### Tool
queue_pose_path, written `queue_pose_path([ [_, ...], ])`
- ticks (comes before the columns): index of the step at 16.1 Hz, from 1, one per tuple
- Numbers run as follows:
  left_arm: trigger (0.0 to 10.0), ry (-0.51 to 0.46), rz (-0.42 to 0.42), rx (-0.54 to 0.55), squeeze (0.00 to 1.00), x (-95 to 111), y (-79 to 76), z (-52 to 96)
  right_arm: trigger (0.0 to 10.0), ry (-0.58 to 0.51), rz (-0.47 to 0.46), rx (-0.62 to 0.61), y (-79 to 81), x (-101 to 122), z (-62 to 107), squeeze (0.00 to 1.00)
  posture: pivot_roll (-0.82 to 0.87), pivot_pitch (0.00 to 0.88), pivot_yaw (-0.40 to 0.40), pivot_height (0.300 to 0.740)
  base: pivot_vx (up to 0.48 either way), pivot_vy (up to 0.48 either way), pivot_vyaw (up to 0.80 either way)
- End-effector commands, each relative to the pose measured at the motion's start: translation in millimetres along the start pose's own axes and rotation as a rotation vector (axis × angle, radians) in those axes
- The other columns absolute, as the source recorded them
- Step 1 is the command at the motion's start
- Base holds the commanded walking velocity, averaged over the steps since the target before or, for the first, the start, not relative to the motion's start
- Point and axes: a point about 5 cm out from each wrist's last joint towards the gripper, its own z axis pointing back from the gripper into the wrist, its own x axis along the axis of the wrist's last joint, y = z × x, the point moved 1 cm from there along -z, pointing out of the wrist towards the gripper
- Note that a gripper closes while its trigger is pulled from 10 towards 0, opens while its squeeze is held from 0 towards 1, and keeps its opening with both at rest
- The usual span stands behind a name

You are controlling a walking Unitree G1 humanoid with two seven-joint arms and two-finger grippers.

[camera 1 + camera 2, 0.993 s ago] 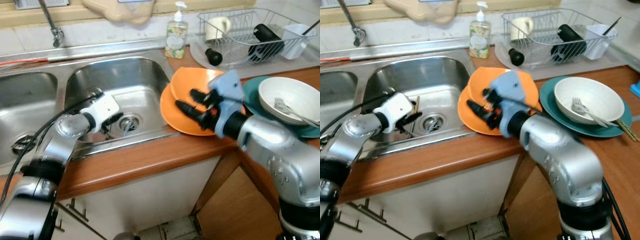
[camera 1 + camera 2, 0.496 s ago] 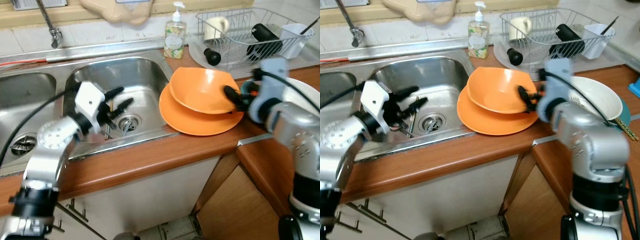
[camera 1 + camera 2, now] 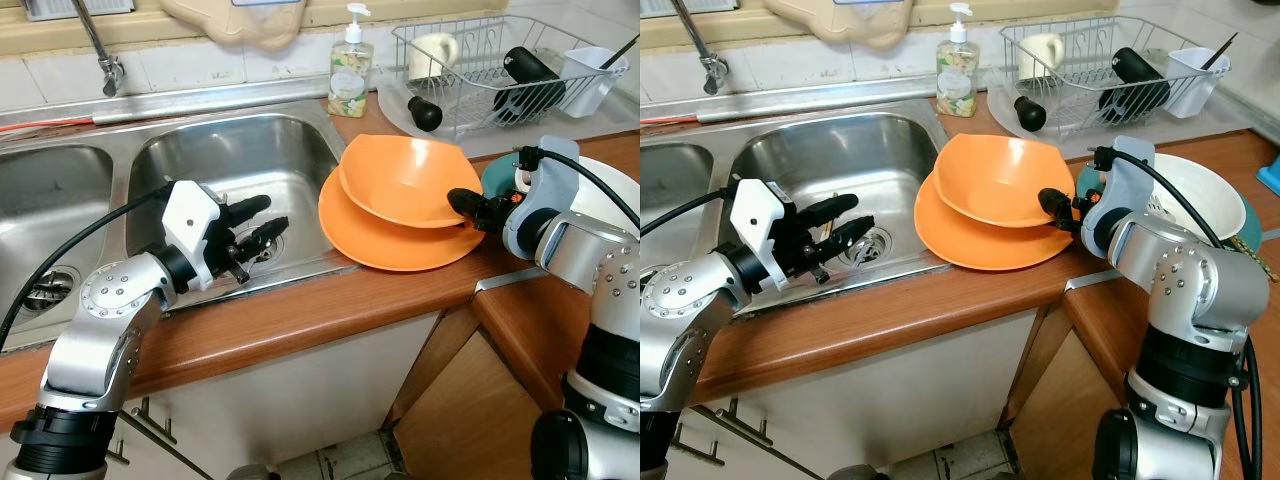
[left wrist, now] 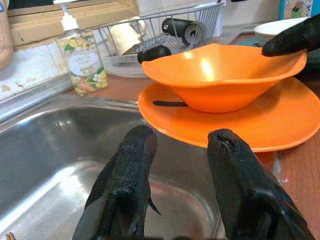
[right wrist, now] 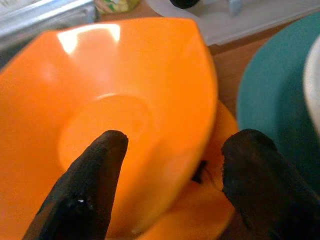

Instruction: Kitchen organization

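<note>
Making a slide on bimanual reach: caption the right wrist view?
Open right gripper straddling the orange bowl's rim above the orange plate.

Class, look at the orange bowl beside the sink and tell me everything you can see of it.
The orange bowl is wide and shallow, glossy like plastic, with a flat round base and a rim with soft corners. It is empty and sits upright on an orange plate on the wooden counter, right of the sink. The right gripper straddles its rim, one finger inside and one outside, not closed on it.
</note>
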Motion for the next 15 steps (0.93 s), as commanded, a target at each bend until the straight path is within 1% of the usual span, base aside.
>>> queue_pose_path([
  [1, 10.0, -0.004, -0.001, -0.008, 0.0, 4, -2.2, 0.5, 4.6, 0.01, -0.032, 0.018, 1.7, 1, -0.6, 0.0, -0.04, 0.0, 0.023, 0.74, 0.0, 0.0, 0.0],
  [2, 10.0, 0.001, 0.001, -0.015, 0.0, 4, -3.6, 0.5, 2.0, 0.027, -0.065, 0.031, 3.1, -2, -3.0, 0.0, -0.04, 0.0, 0.023, 0.74, 0.0, 0.0, 0.0],
  [3, 10.0, 0.002, 0.002, -0.017, 0.0, 4, -4.0, 0.5, 2.0, 0.032, -0.075, 0.035, 3.5, -3, -3.8, 0.0, -0.04, 0.0, 0.023, 0.74, 0.0, 0.0, 0.0],
  [4, 10.0, 0.004, 0.008, -0.023, 0.0, 4, -5.4, 0.2, 0.3, 0.049, -0.101, 0.049, 5.3, -7, -6.5, 0.0, -0.04, 0.0, 0.023, 0.74, 0.0, 0.0, 0.0],
  [5, 10.0, 0.007, 0.011, -0.027, 0.0, 5, -6.5, -0.1, 0.0, 0.06, -0.116, 0.056, 6.5, -10, -8.7, 0.0, -0.03, 0.0, 0.024, 0.74, 0.0, 0.0, 0.0],
  [7, 10.0, 0.024, 0.004, -0.039, 0.0, 3, -8.8, -0.8, 0.0, 0.071, -0.13, 0.054, 7.2, -14, -11.9, 0.0, -0.03, 0.0, 0.023, 0.74, 0.0, 0.0, 0.0],
  [11, 10.0, 0.023, 0.006, -0.035, 0.0, 3, -8.7, -1.6, 0.0, 0.055, -0.15, 0.071, 9.2, -10, -13.3, 0.0, -0.03, 0.0, 0.023, 0.74, 0.0, 0.0, 0.0],
  [15, 10.0, 0.024, 0.001, -0.038, 0.0, 3, -9.2, -2.7, 0.0, 0.04, -0.147, 0.069, 9.9, -8, -14.6, 0.0, -0.03, 0.0, 0.025, 0.74, 0.0, 0.0, 0.0],
])
